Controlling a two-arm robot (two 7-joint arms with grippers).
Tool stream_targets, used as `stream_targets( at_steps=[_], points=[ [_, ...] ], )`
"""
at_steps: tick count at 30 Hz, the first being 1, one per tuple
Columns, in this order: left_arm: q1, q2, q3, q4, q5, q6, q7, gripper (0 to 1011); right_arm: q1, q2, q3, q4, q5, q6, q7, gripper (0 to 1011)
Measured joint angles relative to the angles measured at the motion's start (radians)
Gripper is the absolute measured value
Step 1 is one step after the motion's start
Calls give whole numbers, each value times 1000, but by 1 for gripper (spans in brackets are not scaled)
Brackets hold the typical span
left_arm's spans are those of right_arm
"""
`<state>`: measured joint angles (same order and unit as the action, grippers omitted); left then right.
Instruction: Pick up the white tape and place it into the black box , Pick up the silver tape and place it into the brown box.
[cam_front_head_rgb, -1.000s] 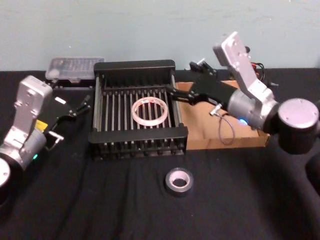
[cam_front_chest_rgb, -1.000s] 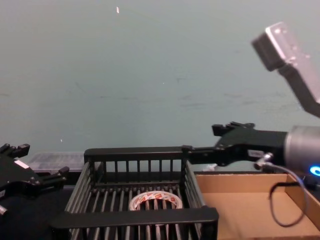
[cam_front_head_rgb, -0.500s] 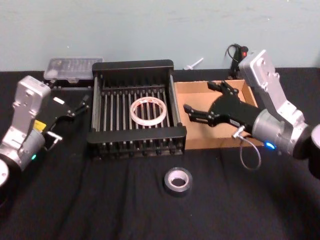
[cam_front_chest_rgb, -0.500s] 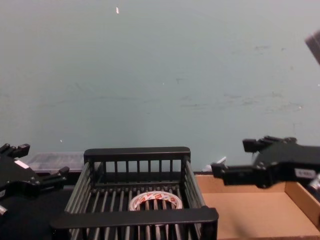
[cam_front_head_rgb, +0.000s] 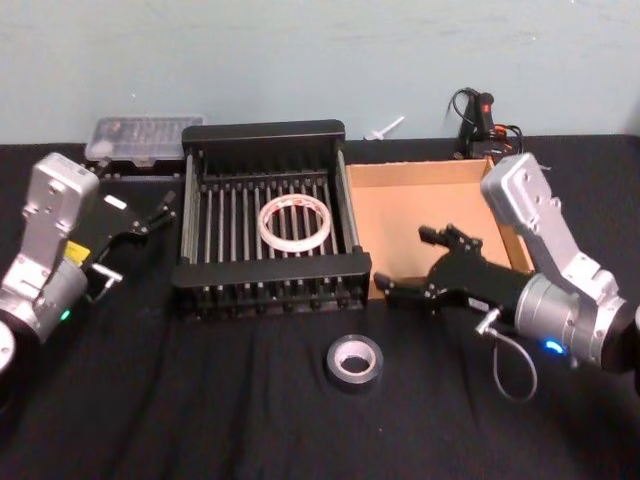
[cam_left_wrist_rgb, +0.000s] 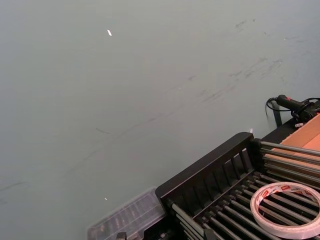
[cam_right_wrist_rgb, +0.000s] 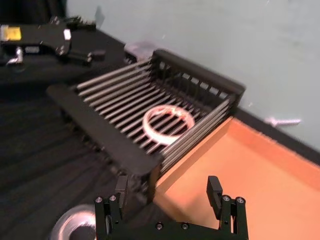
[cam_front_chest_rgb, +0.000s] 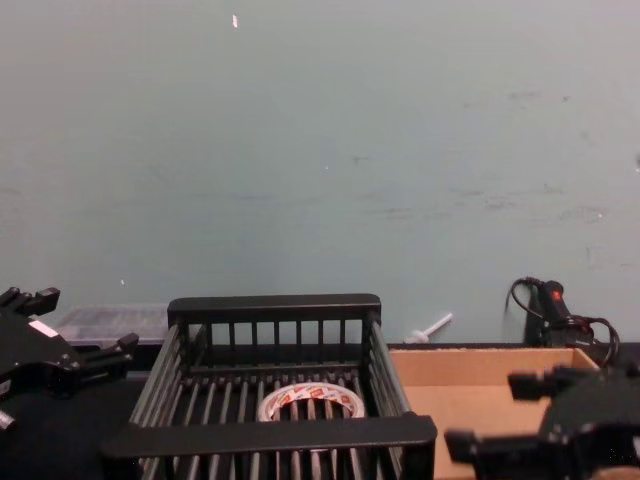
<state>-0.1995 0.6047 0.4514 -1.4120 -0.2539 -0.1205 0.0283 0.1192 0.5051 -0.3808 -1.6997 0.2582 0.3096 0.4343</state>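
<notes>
Head view: white tape (cam_front_head_rgb: 293, 222) is already lying in the black box (cam_front_head_rgb: 269, 288), so half done. Silver tape (cam_front_head_rgb: 356, 361) sits on the near bench; right end effector (cam_front_head_rgb: 415, 266) hangs spread above the brown box (cam_front_head_rgb: 409, 174) front edge. Left end effector (cam_front_head_rgb: 148, 216) parked far left, spread

Right wrist view: silver tape (cam_right_wrist_rgb: 75, 225) just near-left of the fingers (cam_right_wrist_rgb: 121, 189), nothing held

Chest view: brown box (cam_front_chest_rgb: 470, 361) empty as far as I can see

Soft, even light fell from above, casting only faint shadows on the dark bench (cam_front_head_rgb: 200, 400). No glare showed on the pale wall (cam_front_chest_rgb: 320, 150). In the right wrist view the silver tape (cam_right_wrist_rgb: 75, 226) and near ground were blurred.
</notes>
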Motion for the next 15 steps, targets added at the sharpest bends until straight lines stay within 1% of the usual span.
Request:
stream_targets(
  at_steps=[6,7,10,15],
  points=[
    [0,0,0,0,0,0,0,1001,-20,11,-31,-7,15,52,8,1002],
    [0,0,0,0,0,0,0,1001,-20,11,-31,-7,15,52,8,1002],
    [0,0,0,0,0,0,0,1002,-21,11,-50,-3,19,78,9,1002],
    [0,0,0,0,0,0,0,1001,-16,7,-69,3,21,109,6,1002]
  ],
)
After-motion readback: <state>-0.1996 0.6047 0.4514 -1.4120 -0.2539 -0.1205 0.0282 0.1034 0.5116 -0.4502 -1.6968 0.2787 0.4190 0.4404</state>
